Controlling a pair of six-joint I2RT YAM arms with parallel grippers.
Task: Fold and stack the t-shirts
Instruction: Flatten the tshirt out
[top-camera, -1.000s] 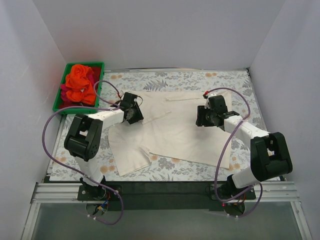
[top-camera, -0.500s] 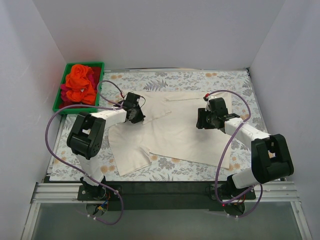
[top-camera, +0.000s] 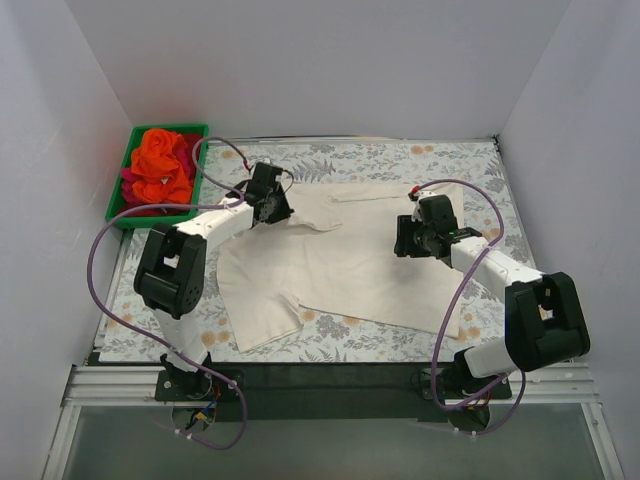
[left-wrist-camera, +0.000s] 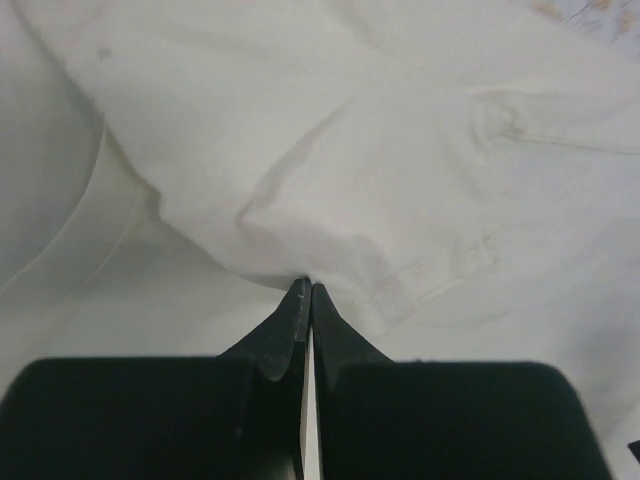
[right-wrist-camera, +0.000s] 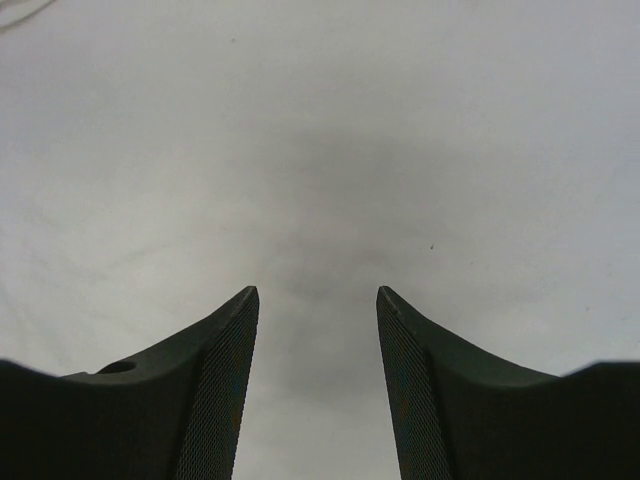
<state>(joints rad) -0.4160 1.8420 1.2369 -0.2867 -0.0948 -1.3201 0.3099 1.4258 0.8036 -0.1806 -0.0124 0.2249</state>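
Left gripper (left-wrist-camera: 305, 292): jaws together, clamped at the very tips on a raised fold of the cream t-shirt (top-camera: 350, 260). The wrist view shows the cloth puckered up to the pinch point. From above, that hold sits on the shirt's far-left edge, at about 10 o'clock on the garment. Right gripper (right-wrist-camera: 315, 295): jaws apart at a moderate gap, nothing between them, held over plain cream cloth. Contact with the cloth cannot be confirmed from the wrist view. From above it stands over the shirt's right half, at about 2 o'clock. The shirt lies spread on the floral-covered surface (top-camera: 400, 155), its broad span running from 9 to 3 o'clock between the two arms, with a flap reaching toward 7 o'clock at the near-left. Judgement: the left arm is carrying the pinched left edge toward 12 o'clock to spread the shirt out. The left arm has the hold and the right is placed to pin or take the opposite side. A tip-only pinch may slip under drag. Well apart, at the 10 o'clock corner of the surface, a green bin (top-camera: 116, 212) holds the orange t-shirt (top-camera: 160, 165) bunched atop the red-magenta t-shirt (top-camera: 130, 186), both unfolded.
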